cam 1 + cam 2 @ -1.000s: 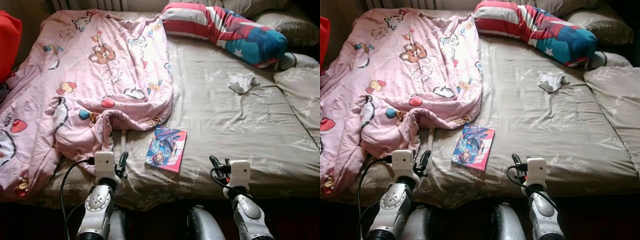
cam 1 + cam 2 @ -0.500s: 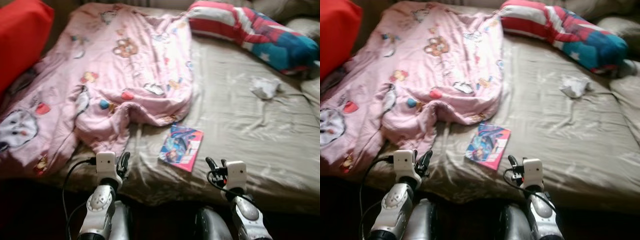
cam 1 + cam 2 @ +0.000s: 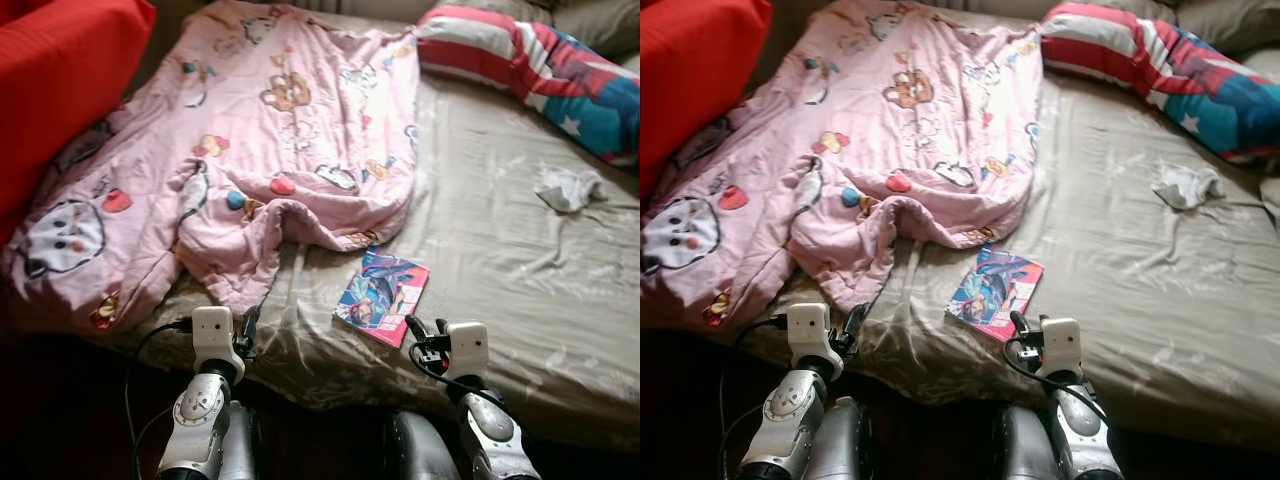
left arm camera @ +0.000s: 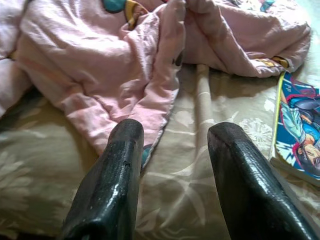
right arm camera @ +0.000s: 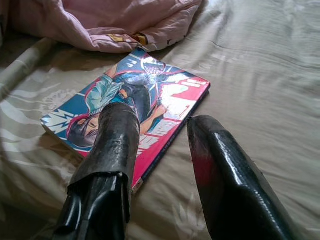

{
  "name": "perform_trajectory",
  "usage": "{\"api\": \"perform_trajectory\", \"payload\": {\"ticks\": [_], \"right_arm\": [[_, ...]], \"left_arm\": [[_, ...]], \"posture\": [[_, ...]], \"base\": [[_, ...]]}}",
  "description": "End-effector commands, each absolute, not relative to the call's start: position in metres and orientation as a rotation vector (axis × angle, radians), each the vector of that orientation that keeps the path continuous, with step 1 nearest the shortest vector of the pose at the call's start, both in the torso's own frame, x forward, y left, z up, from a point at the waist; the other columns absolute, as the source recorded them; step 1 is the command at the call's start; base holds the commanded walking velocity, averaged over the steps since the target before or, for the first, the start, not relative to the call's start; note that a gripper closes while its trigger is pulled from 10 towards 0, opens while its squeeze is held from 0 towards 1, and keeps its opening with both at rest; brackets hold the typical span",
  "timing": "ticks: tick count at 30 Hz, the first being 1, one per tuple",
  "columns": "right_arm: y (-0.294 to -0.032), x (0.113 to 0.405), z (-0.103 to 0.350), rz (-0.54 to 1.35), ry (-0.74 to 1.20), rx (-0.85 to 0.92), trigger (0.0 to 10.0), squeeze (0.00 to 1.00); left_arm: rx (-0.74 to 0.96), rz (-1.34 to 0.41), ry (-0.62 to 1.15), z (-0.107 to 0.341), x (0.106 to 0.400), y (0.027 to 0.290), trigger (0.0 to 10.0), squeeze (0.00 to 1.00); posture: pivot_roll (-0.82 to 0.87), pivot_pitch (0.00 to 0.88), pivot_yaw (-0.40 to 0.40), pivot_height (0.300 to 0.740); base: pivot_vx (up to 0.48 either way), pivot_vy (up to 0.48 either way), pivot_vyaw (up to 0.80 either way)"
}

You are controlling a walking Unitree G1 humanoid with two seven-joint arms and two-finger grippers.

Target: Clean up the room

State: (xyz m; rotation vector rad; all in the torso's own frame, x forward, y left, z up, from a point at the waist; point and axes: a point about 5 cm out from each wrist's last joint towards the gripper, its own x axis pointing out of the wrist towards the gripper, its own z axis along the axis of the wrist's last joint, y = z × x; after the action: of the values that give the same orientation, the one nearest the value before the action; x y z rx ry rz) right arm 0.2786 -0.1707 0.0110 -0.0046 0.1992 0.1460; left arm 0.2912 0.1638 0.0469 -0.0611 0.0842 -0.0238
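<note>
Right hand (image 5: 155, 165) is hanging just short of the book (image 3: 382, 298), fingers spread apart with nothing in them, lined up with the near corner of the cover. Left hand (image 4: 172, 175) is open and empty too, pointed at the rumpled edge of the pink blanket (image 3: 250, 150).

The book lies flat on the bed (image 3: 520, 250), right beside the blanket's folded edge, cover up. That's the tricky bit I reckon: a thin book flat on a soft sheet gives the fingers nothing to get under, so they could just push it along or pinch up a wrinkle of sheet with it. It looks glossy too, so it may slip.

Also a small white cloth (image 3: 567, 186) sits well off near the striped pillow (image 3: 530, 65), a long reach from here.
</note>
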Motion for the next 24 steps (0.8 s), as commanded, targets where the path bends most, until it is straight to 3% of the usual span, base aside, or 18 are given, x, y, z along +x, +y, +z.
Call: {"api": "perform_trajectory", "payload": {"ticks": [1, 11, 24], "right_arm": [[-0.1717, 0.2732, 0.0047, 0.146, 0.231, -0.003, 10.0, 0.0], [-0.1719, 0.2739, 0.0033, 0.147, 0.249, -0.01, 10.0, 0.0], [-0.1687, 0.2698, -0.0002, 0.167, 0.257, -0.012, 10.0, 0.0]], "left_arm": [[-0.063, -0.031, 0.098, 0.0446, 0.2891, 0.1622, 10.0, 0.0], [-0.067, -0.043, 0.099, 0.044, 0.2889, 0.1589, 10.0, 0.0], [-0.071, -0.042, 0.108, 0.0417, 0.2876, 0.1592, 10.0, 0.0]], "posture": [[-0.04, 0.222, -0.047, 0.625], [-0.05, 0.208, -0.044, 0.595], [-0.06, 0.22, -0.046, 0.595]], "base": [[0.0, 0.0, 0.0], [0.0, 0.0, 0.0], [0.0, 0.0, 0.0]]}}
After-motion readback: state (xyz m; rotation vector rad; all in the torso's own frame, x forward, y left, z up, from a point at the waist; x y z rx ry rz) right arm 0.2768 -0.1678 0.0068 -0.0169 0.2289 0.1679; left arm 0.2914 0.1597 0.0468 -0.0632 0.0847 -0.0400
